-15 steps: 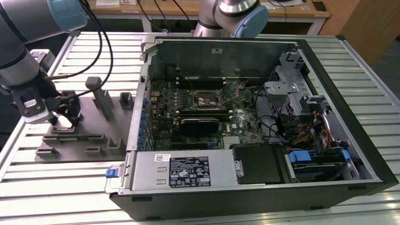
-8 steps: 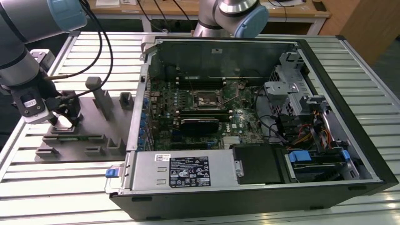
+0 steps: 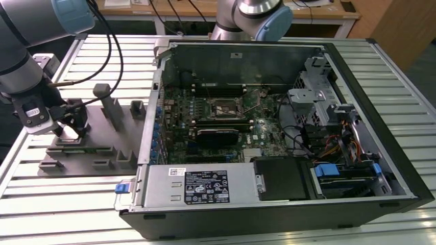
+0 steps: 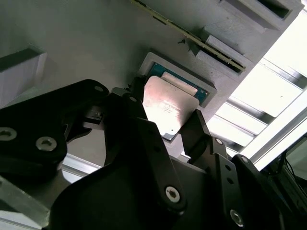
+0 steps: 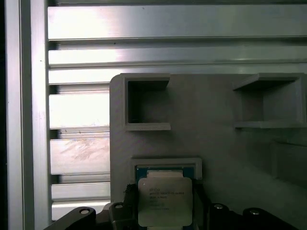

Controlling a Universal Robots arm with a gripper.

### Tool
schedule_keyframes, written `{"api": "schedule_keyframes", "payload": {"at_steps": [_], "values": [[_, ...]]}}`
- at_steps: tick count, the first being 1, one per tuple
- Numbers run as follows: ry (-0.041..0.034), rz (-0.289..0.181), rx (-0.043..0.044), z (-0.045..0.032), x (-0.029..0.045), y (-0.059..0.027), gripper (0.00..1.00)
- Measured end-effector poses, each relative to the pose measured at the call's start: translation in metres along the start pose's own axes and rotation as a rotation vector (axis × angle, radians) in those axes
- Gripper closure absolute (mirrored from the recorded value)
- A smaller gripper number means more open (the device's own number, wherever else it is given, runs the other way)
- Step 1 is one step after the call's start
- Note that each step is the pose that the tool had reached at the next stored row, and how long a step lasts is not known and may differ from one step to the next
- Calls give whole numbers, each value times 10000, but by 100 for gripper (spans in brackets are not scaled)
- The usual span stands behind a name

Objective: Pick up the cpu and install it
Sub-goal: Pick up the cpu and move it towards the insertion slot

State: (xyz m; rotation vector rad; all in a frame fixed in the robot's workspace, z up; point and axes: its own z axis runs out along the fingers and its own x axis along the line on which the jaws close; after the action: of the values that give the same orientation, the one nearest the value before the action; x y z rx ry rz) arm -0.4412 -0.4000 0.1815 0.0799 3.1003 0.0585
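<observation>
The cpu (image 4: 169, 106) is a small square chip with a silvery top, held between two black fingers (image 4: 196, 128) in both wrist views. My gripper (image 4: 165, 114) is shut on it, one finger against each opposite edge. The cpu (image 5: 165, 201) sits just over a square teal-rimmed pocket (image 5: 165, 168) of the grey fixture tray (image 5: 216, 110). In the exterior view my gripper (image 3: 68, 131) stands over the tray's (image 3: 102, 153) left end, on the exterior view's left, well away from the motherboard socket (image 3: 227, 108).
An open computer case (image 3: 354, 61) lies on the slatted aluminium table (image 3: 54, 214), with a black card (image 3: 218, 136), cables (image 3: 327, 145) and a power supply (image 3: 197, 186) inside. Upright posts (image 3: 103, 97) rise from the tray beside my gripper. A second arm's base (image 3: 256, 18) stands behind the case.
</observation>
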Motion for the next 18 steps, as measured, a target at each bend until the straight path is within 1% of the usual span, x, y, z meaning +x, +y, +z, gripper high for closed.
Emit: {"api": "schedule_keyframes", "payload": {"at_steps": [10, 18], "values": [[3, 1, 2, -118, -4, 4, 45], [3, 0, 2, -232, -9, 9, 45]]}}
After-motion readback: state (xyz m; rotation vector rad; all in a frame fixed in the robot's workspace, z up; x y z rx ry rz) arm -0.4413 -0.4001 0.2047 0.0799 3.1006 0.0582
